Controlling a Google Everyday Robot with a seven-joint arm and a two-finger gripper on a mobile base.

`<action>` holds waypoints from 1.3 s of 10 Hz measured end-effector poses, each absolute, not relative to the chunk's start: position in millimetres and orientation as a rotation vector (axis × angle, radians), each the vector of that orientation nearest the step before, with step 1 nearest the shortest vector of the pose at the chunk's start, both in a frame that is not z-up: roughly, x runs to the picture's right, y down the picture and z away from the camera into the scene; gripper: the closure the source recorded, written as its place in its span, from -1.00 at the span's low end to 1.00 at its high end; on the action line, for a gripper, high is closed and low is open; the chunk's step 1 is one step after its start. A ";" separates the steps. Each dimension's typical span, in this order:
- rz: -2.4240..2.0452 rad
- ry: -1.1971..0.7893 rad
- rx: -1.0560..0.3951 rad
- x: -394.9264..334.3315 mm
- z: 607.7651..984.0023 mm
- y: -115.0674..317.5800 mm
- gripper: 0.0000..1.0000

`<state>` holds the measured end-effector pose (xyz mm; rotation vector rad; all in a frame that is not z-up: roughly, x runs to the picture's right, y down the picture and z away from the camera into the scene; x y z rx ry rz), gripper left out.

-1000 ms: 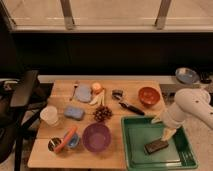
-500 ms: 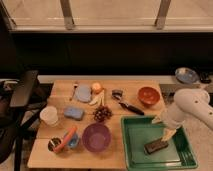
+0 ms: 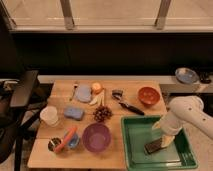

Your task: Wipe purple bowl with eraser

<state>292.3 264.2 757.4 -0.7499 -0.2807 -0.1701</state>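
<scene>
One small dark eraser (image 3: 154,146) lies flat in the green tray (image 3: 131,150) at the lower right of the frame. The end effector (image 3: 166,141) hangs right over its right end, at the tip of the white arm reaching in from the right edge; whether it is spread or pinched together I cannot tell from here. The eraser looks like a light, stiff little block with a dull face, so I'd guess it won't slip much. Taking it across its short sides, near the middle, seems the sensible hold, leaving a flat face free to rub. The purple bowl (image 3: 96,137) sits at the lower middle of the counter (image 3: 60,100), just left of the tray, glossy and probably light enough to skate under a wipe. Around it are a carrot (image 3: 66,139) to its left, a pinecone-like clump (image 3: 102,113) just above, a blue sponge (image 3: 73,112) and a white cup (image 3: 49,115) further left. The tray's left wall stands between eraser and bowl, so the block would need lifting over it.
</scene>
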 end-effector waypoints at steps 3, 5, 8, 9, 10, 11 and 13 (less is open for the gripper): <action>-0.135 -0.287 -0.775 298.1 769.6 283.9 -0.23; -0.120 -0.284 -0.782 301.5 771.4 288.0 -0.23; -0.085 -0.263 -0.778 307.5 770.3 291.1 0.14; -0.074 -0.257 -0.775 310.5 769.7 291.2 0.33; -0.064 -0.255 -0.771 312.1 769.5 290.6 0.54; -0.055 -0.253 -0.768 315.0 768.4 290.4 0.72; -0.037 -0.250 -0.737 320.3 759.2 274.9 1.00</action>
